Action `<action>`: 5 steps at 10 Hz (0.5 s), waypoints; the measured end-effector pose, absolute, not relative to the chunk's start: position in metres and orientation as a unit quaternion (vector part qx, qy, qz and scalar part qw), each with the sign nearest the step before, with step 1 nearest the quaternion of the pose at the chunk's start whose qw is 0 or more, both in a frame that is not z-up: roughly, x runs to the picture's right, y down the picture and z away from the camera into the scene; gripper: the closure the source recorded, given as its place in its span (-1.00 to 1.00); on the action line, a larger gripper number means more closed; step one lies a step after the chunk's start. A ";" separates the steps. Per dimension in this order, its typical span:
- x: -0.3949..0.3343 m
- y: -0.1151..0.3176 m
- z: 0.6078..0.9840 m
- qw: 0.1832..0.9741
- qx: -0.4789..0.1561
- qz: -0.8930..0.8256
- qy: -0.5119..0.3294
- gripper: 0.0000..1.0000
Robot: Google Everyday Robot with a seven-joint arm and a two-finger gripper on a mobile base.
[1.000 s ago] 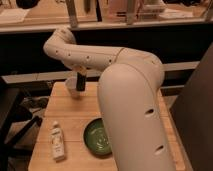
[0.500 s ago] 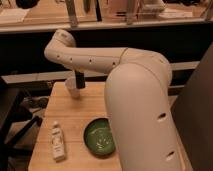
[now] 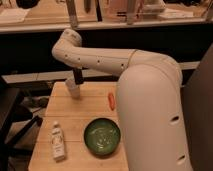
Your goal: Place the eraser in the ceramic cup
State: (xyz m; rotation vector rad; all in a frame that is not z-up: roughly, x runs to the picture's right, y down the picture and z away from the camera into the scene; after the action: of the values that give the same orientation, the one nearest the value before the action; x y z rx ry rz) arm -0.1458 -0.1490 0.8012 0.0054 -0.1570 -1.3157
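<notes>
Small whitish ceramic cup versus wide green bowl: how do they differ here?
The whitish ceramic cup is narrow, pale and stands at the wooden table's far left edge, directly under the gripper; the wide green bowl is broad, shallow and sits nearer the front. Both stand upright.

Claw (image 3: 76, 76) blurred; arm (image 3: 150, 115) hides table's (image 3: 75, 120) right side.

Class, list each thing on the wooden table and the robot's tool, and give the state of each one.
ceramic cup: upright at the table's far left.
eraser: dark slab upright, right above the cup.
tool: at the eraser, over the cup.
green bowl: upright, looks empty.
white bottle: lying flat.
orange object: lying flat.
</notes>
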 end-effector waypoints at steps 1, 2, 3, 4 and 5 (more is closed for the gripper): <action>-0.147 -0.153 0.805 0.788 0.014 -0.610 -0.085 1.00; -0.156 -0.158 0.812 0.783 0.032 -0.612 -0.107 1.00; -0.163 -0.162 0.816 0.779 0.043 -0.614 -0.120 1.00; -0.172 -0.163 0.818 0.774 0.050 -0.618 -0.132 1.00; -0.178 -0.164 0.823 0.768 0.059 -0.621 -0.146 1.00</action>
State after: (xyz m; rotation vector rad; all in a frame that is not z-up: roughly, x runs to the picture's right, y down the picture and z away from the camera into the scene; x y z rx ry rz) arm -0.1779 -0.1641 0.8233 0.1288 -0.3168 -1.3484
